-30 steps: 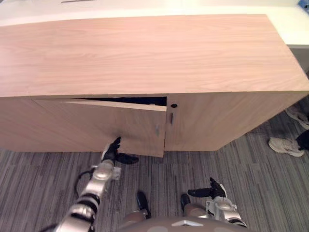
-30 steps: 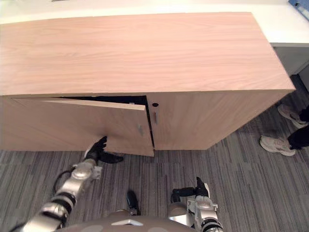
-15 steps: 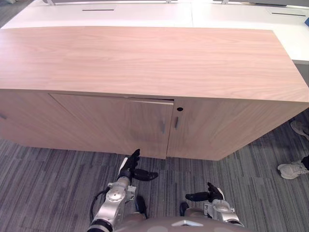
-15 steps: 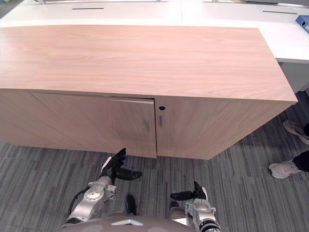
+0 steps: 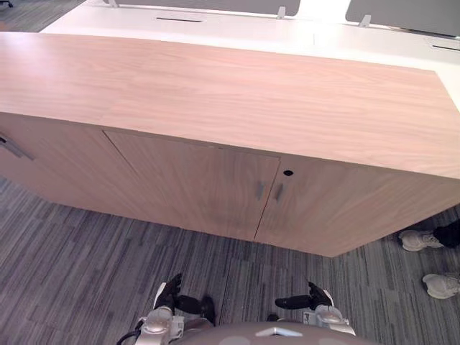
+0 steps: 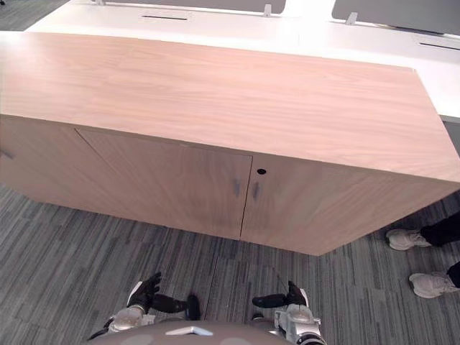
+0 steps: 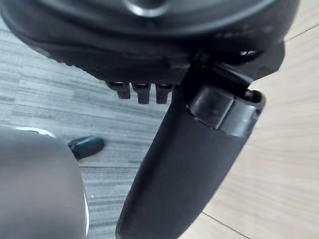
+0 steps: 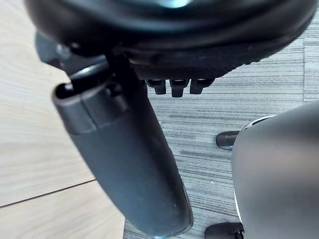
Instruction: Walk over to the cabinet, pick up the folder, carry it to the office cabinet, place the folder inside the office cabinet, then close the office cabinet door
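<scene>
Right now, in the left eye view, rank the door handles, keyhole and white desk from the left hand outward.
From the left hand:
1. door handles, on the cabinet front ahead.
2. keyhole, just up and right of them.
3. white desk, behind the cabinet.

No text, label, number or sign can be read here. The office cabinet (image 5: 237, 100) shows plain wood grain on its top and doors (image 5: 194, 180), and the floor (image 5: 86, 266) bears only grey stripes.
</scene>
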